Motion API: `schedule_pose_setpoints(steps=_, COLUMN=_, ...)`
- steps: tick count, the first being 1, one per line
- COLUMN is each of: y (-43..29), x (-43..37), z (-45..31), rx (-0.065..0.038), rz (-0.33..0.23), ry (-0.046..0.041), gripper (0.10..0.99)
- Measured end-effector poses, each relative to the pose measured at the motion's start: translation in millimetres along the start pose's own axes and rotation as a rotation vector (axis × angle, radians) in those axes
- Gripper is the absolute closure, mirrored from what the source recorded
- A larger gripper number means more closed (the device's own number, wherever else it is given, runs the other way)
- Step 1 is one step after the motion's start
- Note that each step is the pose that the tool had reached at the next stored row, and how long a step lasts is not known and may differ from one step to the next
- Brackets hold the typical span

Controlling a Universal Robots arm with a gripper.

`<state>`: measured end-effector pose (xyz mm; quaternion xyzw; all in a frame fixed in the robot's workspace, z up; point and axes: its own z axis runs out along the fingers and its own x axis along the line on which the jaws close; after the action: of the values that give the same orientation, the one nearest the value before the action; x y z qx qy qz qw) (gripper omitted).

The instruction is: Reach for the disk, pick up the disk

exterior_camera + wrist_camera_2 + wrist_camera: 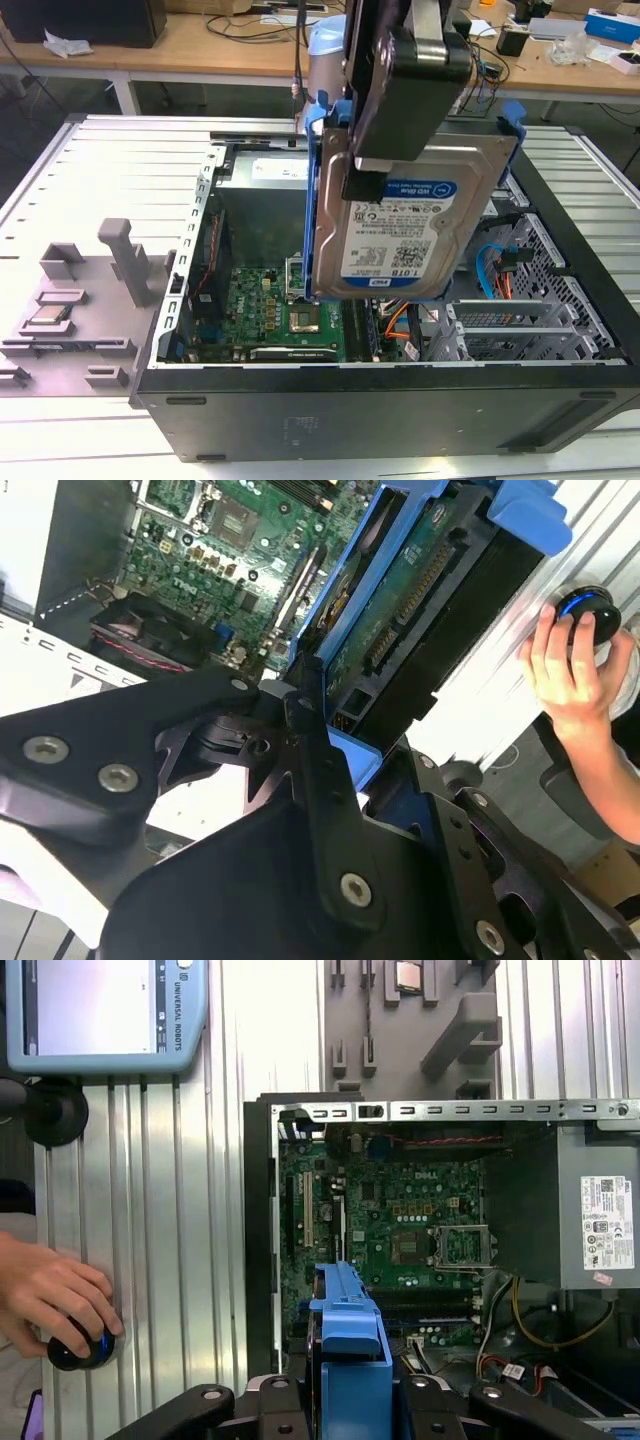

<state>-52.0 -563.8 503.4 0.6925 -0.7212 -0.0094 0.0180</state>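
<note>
The disk (415, 235), a silver hard drive with a white-and-blue label and blue side rails, hangs upright in the air above the open computer case (380, 420). My gripper (368, 172) comes down from above and is shut on the disk's upper part, its black body covering the top of the label. In the second wrist view the disk (420, 590) shows its green circuit-board side and blue rail, held between the black fingers (300, 730). In the first wrist view the disk's blue rail (350, 1335) stands edge-on between the gripper's arms, over the motherboard.
The case holds a green motherboard (265, 305) and a metal drive cage (540, 300) with cables. A grey fixture (70, 310) with a small silver chip lies at the exterior view's left. A person's hand (50, 1290) rests on a black knob beside a tablet (100, 1010).
</note>
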Motion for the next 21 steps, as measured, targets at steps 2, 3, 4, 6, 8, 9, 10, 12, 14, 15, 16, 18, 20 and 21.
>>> schedule_pose_setpoints(steps=2, y=-0.2, x=4.1, z=0.1, rx=0.0, rz=0.0, ry=0.0, gripper=0.718)
schedule_pose_setpoints(steps=3, y=-0.2, x=6.1, z=0.2, rx=0.0, rz=0.0, ry=0.0, gripper=0.718)
schedule_pose_setpoints(steps=4, y=-0.3, x=7.7, z=0.2, rx=0.0, rz=0.0, ry=0.0, gripper=0.718)
schedule_pose_setpoints(steps=6, y=-0.5, x=11.9, z=0.3, rx=0.0, rz=0.0, ry=0.0, gripper=0.718)
schedule_pose_setpoints(steps=8, y=-0.7, x=16.4, z=0.4, rx=0.0, rz=0.0, ry=0.0001, gripper=0.718)
schedule_pose_setpoints(steps=9, y=-1.5, x=17.7, z=0.5, rx=0.0, rz=0.0, ry=-0.0001, gripper=0.718)
schedule_pose_setpoints(steps=10, y=-3.0, x=18.0, z=0.4, rx=0.0, rz=0.0, ry=0.0, gripper=0.718)
schedule_pose_setpoints(steps=12, y=-6.1, x=18.3, z=0.3, rx=0.0, rz=0.0, ry=0.0001, gripper=0.718)
schedule_pose_setpoints(steps=14, y=-9.8, x=18.4, z=0.2, rx=0.0, rz=0.0, ry=0.0, gripper=0.718)
schedule_pose_setpoints(steps=15, y=-11.6, x=18.4, z=0.1, rx=0.0, rz=0.0, ry=0.0, gripper=0.718)
schedule_pose_setpoints(steps=16, y=-15.6, x=18.2, z=-0.1, rx=0.0, rz=0.0, ry=0.0, gripper=0.718)
schedule_pose_setpoints(steps=18, y=-22.2, x=18.0, z=-0.3, rx=0.0, rz=0.0, ry=0.0, gripper=0.718)
schedule_pose_setpoints(steps=20, y=-30.4, x=17.7, z=-0.6, rx=-0.001, rz=0.0, ry=0.0, gripper=0.718)
schedule_pose_setpoints(steps=21, y=-32.4, x=17.6, z=-0.7, rx=-0.001, rz=0.0, ry=0.0, gripper=0.718)
